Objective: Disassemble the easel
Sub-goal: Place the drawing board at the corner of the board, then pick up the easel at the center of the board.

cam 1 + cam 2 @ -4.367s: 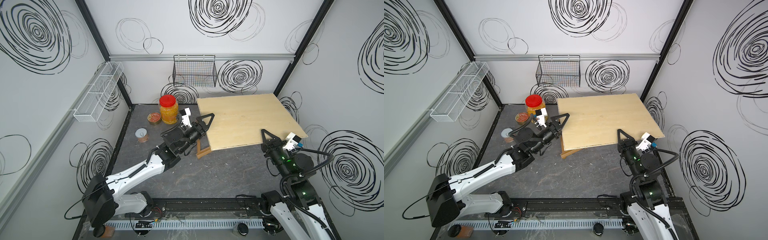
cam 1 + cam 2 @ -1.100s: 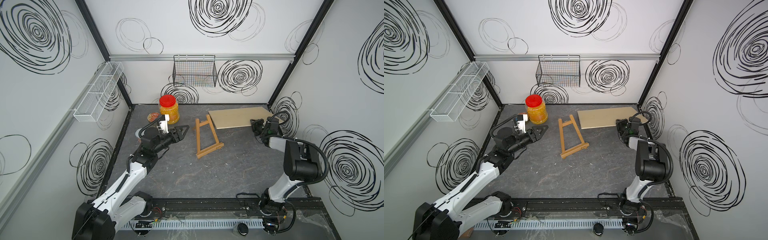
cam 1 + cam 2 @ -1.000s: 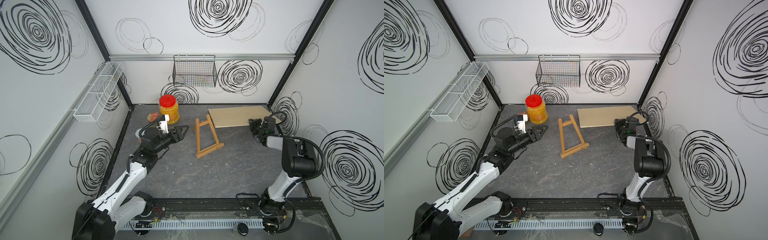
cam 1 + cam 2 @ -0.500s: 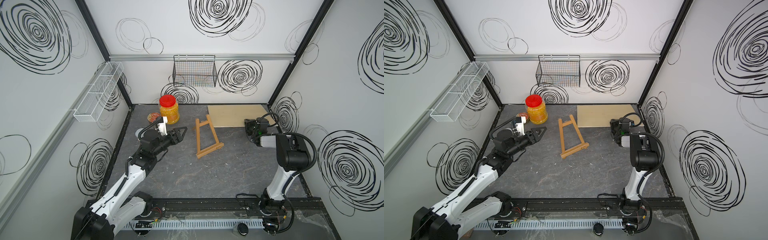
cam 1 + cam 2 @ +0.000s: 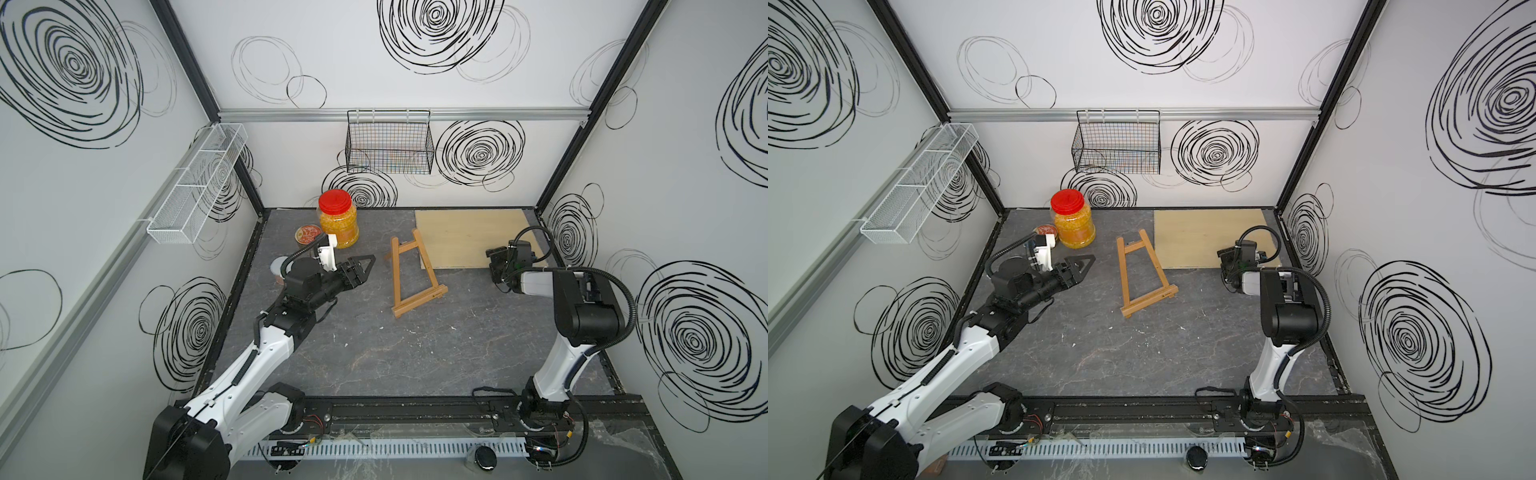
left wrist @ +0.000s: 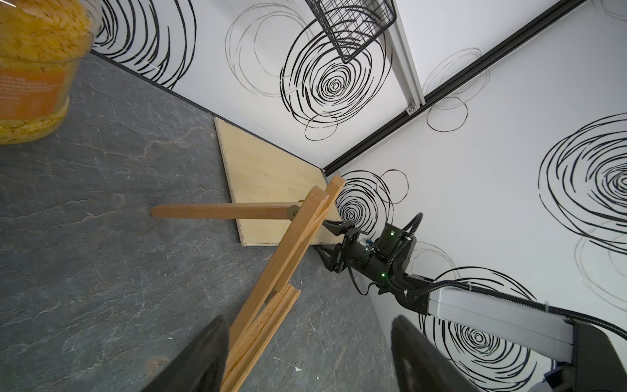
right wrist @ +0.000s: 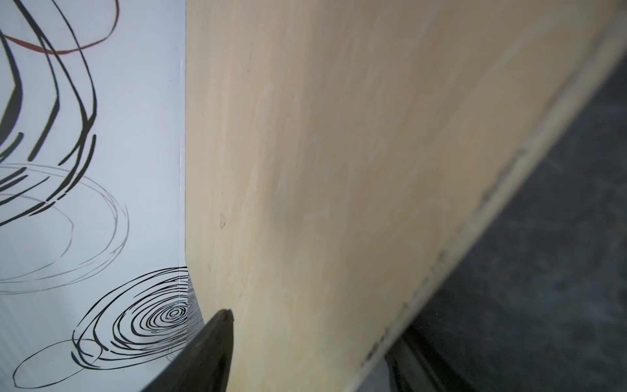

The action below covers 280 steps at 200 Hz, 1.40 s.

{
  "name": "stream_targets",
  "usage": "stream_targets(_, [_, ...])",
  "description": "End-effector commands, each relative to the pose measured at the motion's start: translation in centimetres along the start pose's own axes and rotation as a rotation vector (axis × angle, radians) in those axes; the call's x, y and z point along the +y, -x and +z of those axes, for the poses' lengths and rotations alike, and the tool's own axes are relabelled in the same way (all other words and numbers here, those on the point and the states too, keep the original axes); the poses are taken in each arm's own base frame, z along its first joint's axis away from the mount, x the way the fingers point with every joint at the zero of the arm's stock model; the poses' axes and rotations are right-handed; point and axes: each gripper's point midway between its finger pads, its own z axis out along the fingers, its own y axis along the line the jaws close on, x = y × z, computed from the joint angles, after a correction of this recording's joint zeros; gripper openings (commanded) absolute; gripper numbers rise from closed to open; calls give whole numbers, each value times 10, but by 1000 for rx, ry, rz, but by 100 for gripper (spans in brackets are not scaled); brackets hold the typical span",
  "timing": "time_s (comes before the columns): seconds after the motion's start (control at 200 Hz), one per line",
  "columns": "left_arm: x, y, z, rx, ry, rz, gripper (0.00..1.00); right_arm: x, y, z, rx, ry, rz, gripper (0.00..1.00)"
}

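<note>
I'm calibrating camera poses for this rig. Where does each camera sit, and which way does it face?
Top views: high over the front rail, looking down and backward at the easel and board; left arm, left gripper, right arm, right gripper show.
Left wrist: low on the left arm, facing across the floor past the easel to the board and right gripper; own fingers show.
Right wrist: at the board's edge, facing along it toward the wall; own fingers show.
Shared: every view shows the board.
</note>
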Motion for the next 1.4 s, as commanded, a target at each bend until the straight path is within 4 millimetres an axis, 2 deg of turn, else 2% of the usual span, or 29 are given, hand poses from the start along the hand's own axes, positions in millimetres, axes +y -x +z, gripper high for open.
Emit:
stream_targets(0.0, [0,11,-2,-36,5,32,78,16,4,-23,-33,33,-10,74])
stream_targets(0.115, [0,12,-3,-39,8,31,78,9,0,-36,-26,24,6,75])
stream_targets(0.225, [4,14,-4,-39,25,29,78,12,-6,-52,-12,39,-20,75])
stream_targets(0.33, [10,16,-3,-39,47,14,78,27,-15,-69,9,72,-128,75])
stream_targets(0.41, [14,17,-1,-32,60,-9,78,49,-28,-84,43,106,-292,75])
stream_targets(0.585, [20,21,12,-2,84,-49,77,85,-74,-125,76,167,-703,75])
stream_targets(0.681, [21,22,21,26,98,-64,76,103,-108,-152,102,268,-897,74])
stream_targets(0.846, [23,22,38,54,131,-45,74,117,-166,-181,172,396,-1159,74])
stream_targets(0.941, [24,20,48,62,146,-41,73,119,-187,-181,223,419,-1239,75])
stream_targets(1.096, [27,15,65,89,158,-44,72,122,-206,-165,280,412,-1327,76])
stream_targets(1.286, [31,13,75,103,171,-48,72,127,-226,-146,334,403,-1407,76])
stream_targets(1.396, [36,12,77,105,183,-50,72,126,-230,-136,344,392,-1433,76])
